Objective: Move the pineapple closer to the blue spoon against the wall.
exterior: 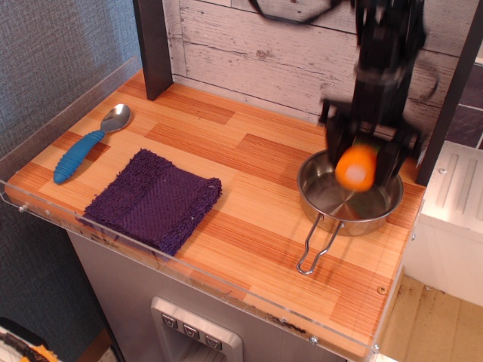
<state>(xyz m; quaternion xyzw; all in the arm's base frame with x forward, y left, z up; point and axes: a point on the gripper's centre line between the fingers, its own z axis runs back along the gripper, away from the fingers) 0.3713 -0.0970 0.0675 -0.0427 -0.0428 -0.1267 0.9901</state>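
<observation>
- The claw (pixel 361 162), blurred, grips the pineapple (pixel 356 167) between its fingers, held above the steel pan (pixel 347 207) at the desk's (pixel 249 188) right side.
- The blue spoon (pixel 89 142) lies far left, beside the purple cloth (pixel 155 197).
- The wall (pixel 264 45) runs along the far edge.

We see an all-black arm, motion-blurred, with a blocky column-like wrist section. Thin black cables loop beside and above it. Our end effector (pixel 367 154) has two dark, angular fingers (pixel 333 147).
</observation>
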